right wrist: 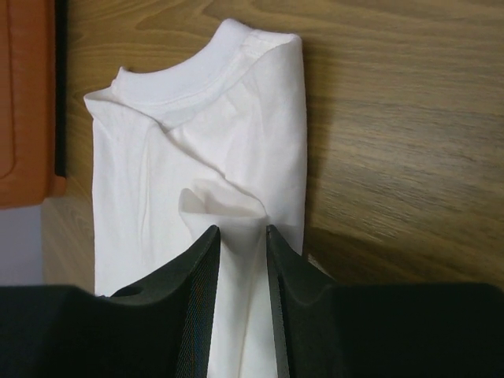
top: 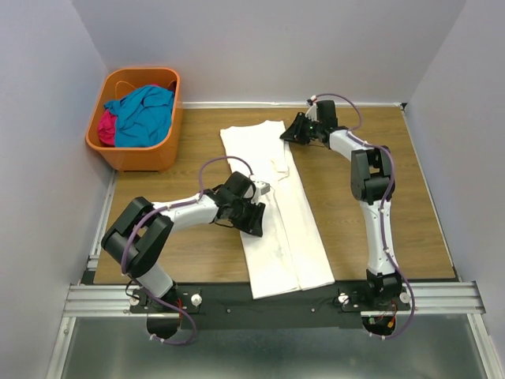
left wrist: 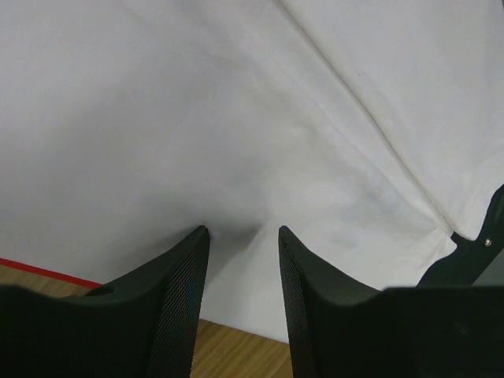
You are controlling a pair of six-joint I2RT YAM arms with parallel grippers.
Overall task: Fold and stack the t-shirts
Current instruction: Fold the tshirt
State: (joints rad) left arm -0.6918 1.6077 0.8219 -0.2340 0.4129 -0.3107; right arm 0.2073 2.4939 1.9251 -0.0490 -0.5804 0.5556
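Observation:
The white t-shirt (top: 278,213) lies on the wooden table, folded into a long strip, collar at the far end; no red print shows from above. My left gripper (top: 254,225) is at the strip's left edge, near the middle. In the left wrist view it (left wrist: 242,230) is open, both tips resting on the white cloth (left wrist: 236,118), with a thin red edge (left wrist: 47,272) under the cloth. My right gripper (top: 286,136) is at the strip's far right corner. In the right wrist view it (right wrist: 241,228) is part open around a raised fold of the shirt (right wrist: 205,134) below the collar.
An orange basket (top: 142,156) stands at the far left of the table and holds the teal-blue t-shirt (top: 146,110) and the magenta t-shirt (top: 106,126), both crumpled. The basket's side shows at the left of the right wrist view (right wrist: 24,102). Grey walls close in the table.

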